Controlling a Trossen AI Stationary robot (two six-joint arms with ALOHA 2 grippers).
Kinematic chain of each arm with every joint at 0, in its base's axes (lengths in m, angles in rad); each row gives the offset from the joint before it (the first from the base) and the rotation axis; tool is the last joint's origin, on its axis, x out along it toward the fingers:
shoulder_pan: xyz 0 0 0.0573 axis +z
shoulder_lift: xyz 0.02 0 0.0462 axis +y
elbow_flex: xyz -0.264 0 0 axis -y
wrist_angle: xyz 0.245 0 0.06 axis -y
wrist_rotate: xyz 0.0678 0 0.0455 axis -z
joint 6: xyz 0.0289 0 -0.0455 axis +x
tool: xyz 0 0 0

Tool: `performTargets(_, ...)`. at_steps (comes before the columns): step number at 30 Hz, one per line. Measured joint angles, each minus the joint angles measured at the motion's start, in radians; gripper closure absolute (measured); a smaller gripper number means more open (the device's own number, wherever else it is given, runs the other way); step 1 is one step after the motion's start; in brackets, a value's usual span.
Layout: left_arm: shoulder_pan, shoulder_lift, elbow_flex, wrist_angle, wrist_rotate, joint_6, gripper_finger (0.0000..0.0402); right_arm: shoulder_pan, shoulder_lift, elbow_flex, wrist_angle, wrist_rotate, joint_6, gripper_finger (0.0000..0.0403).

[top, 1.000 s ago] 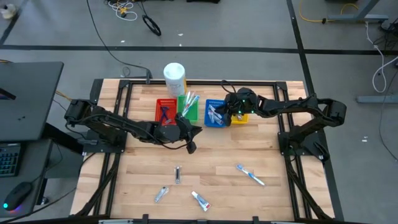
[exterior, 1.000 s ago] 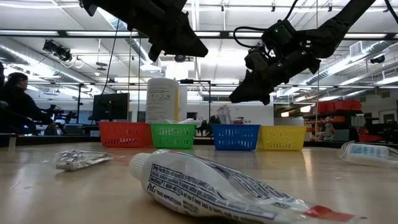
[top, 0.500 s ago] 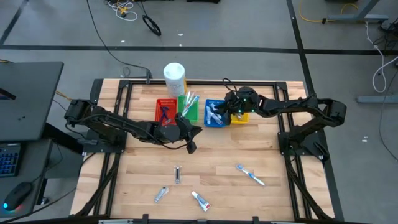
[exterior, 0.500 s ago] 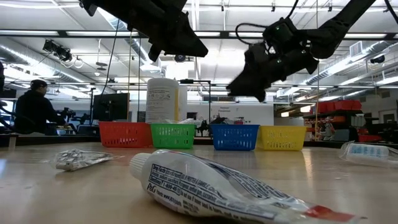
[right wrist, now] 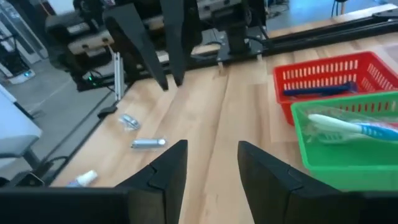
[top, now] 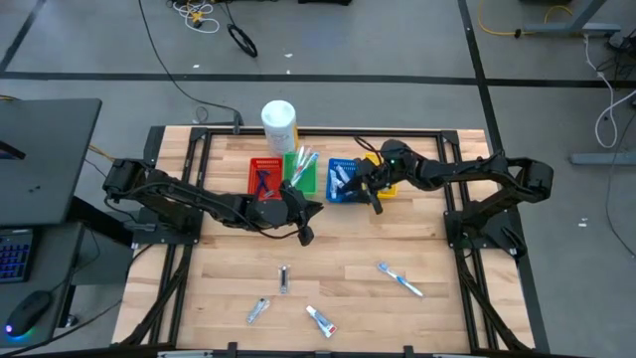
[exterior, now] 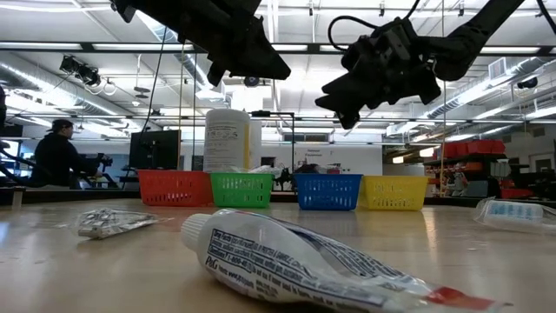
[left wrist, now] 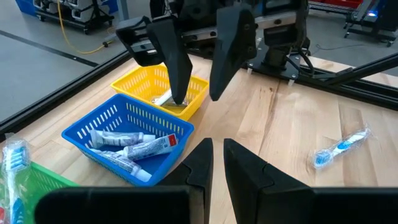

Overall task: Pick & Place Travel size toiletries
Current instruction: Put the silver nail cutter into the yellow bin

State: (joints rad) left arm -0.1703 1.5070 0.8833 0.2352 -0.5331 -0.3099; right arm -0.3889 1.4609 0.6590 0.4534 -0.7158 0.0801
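Left claw [top: 305, 235]: hung mid-table, fingers nearly shut, empty. Loose toiletries along the table's near edge: silvery tubes [top: 257, 311], white tube [top: 320, 320], toothbrush [top: 399, 279]. Far edge: red bin [top: 263, 177], green bin [top: 302, 173], blue bin [top: 343, 181] with tubes, yellow bin [top: 387, 185]. My right claw [top: 370, 192]: open, empty, above blue and yellow bins.

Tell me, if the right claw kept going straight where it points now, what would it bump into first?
Probably the left gripper hanging opposite it; depth is hard to judge. The right gripper is open, with bare table between them, bins off to one side.
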Motion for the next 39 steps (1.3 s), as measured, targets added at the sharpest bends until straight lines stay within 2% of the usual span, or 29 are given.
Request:
performTargets(5,0.000,0.000,0.000,0.000,0.000,0.000,0.0356,0.046,0.000,0.000,-0.004,0.001,-0.052,0.0252)
performTargets(7,0.000,0.000,0.000,0.001,0.000,0.000,0.0356,0.080,0.000,0.000,0.008,0.034,-0.091,0.0252)
performTargets(12,0.000,0.000,0.000,0.002,0.000,0.000,0.0356,0.182,0.000,0.000,0.012,0.218,-0.172,0.0252)
performTargets(17,0.000,0.000,0.000,0.002,0.000,0.000,0.0356,0.260,-0.001,0.000,-0.103,0.401,-0.178,0.0252)
performTargets(21,0.002,0.000,0.000,0.007,0.000,0.015,0.0356,0.307,-0.001,0.000,-0.210,0.419,-0.170,0.0252)
performTargets(25,0.004,-0.002,0.000,0.027,-0.045,0.105,0.0356,0.333,-0.001,0.000,-0.203,0.420,-0.209,0.0252)
performTargets(28,0.005,-0.002,0.000,0.025,-0.062,0.115,0.0356,0.341,-0.001,0.000,-0.194,0.420,-0.209,0.0252)
performTargets(31,0.005,-0.002,0.000,0.025,-0.036,0.107,0.0356,0.346,-0.001,0.000,-0.195,0.439,-0.209,0.0252)
performTargets(36,0.004,-0.002,0.000,-0.003,0.072,0.077,0.0356,0.346,-0.001,0.000,-0.195,0.462,-0.209,0.0252)
performTargets(39,0.001,-0.002,0.000,-0.082,0.200,-0.016,0.0356,0.346,-0.001,0.000,-0.195,0.462,-0.209,0.0252)
